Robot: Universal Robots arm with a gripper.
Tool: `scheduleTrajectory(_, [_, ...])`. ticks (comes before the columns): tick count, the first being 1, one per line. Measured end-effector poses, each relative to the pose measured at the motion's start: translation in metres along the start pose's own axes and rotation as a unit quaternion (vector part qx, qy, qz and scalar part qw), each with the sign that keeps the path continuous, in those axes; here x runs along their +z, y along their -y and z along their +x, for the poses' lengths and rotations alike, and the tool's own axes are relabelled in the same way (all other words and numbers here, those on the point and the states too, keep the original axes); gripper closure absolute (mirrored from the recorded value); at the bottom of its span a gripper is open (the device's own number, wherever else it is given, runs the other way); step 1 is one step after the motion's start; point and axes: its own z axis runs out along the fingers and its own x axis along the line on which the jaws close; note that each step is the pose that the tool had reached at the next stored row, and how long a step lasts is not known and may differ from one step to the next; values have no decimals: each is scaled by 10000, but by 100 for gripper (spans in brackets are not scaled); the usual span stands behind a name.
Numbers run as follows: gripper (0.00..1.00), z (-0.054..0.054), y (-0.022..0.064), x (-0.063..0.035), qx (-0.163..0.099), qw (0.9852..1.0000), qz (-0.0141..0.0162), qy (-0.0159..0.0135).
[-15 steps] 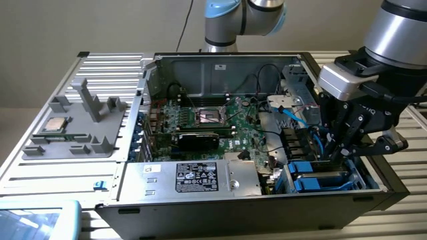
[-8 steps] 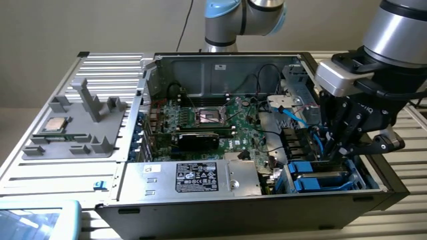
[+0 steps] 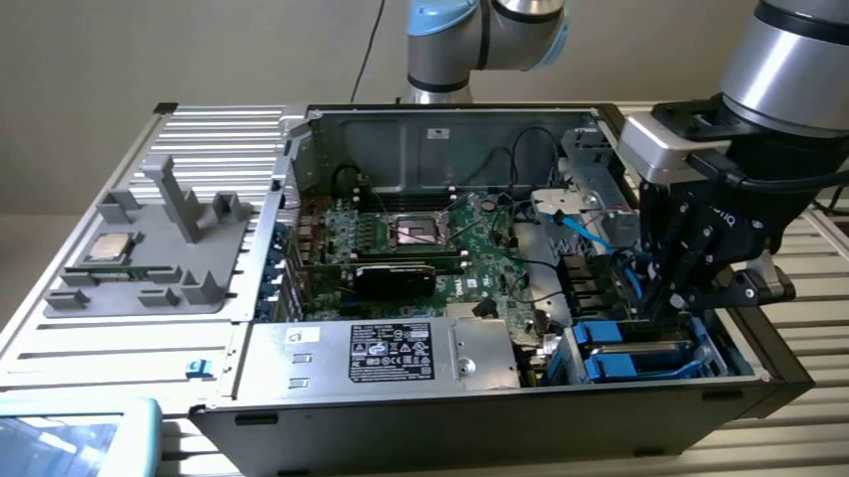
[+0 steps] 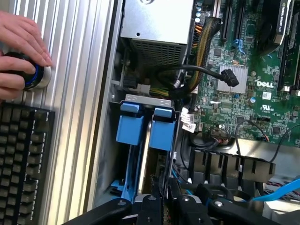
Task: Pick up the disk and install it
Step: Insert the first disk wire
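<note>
My claw is down inside the open Dell tower, pinched shut on the blue-bracketed disk. Ribbed aluminium table underneath, plain beige wall behind.

1. Wall: plain beige surface, unmarked, spanning the rear of the exterior view.
2. Tabletop: silver ribbed aluminium slats laid in parallel.
3. Cable: thin, dark, running up the wall.
4. Lighting: soft and even, with faint shadows and pale glare on the slats at the exterior view's right.
</note>
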Motion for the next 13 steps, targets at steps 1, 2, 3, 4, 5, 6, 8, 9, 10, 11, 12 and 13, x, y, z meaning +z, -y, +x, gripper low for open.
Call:
scheduleTrajectory(1, [83,0,0,1,30,10000,-6,-33])
scheduleTrajectory(2, [83,0,0,2,58,10000,-12,-65])
scheduleTrajectory(3, [83,0,0,3,83,9999,-19,-100])
scheduleTrajectory(4, [83,0,0,5,105,9999,-23,-125])
scheduleTrajectory(5, [83,-1,0,8,130,9998,-28,-138])
scheduleTrajectory(6, [83,-1,0,9,164,9998,-32,-145])
scheduleTrajectory(8, [83,-1,0,11,243,9996,-40,-152])
scheduleTrajectory(9, [83,-2,0,15,276,9995,-44,-155])
scheduleTrajectory(10, [83,-2,1,18,301,9994,-47,-158])
scheduleTrajectory(11, [83,-4,1,19,308,9994,-48,-164])
scheduleTrajectory(12, [83,-4,1,19,308,9994,-48,-164])
scheduleTrajectory(13, [83,-4,1,19,308,9994,-48,-164])
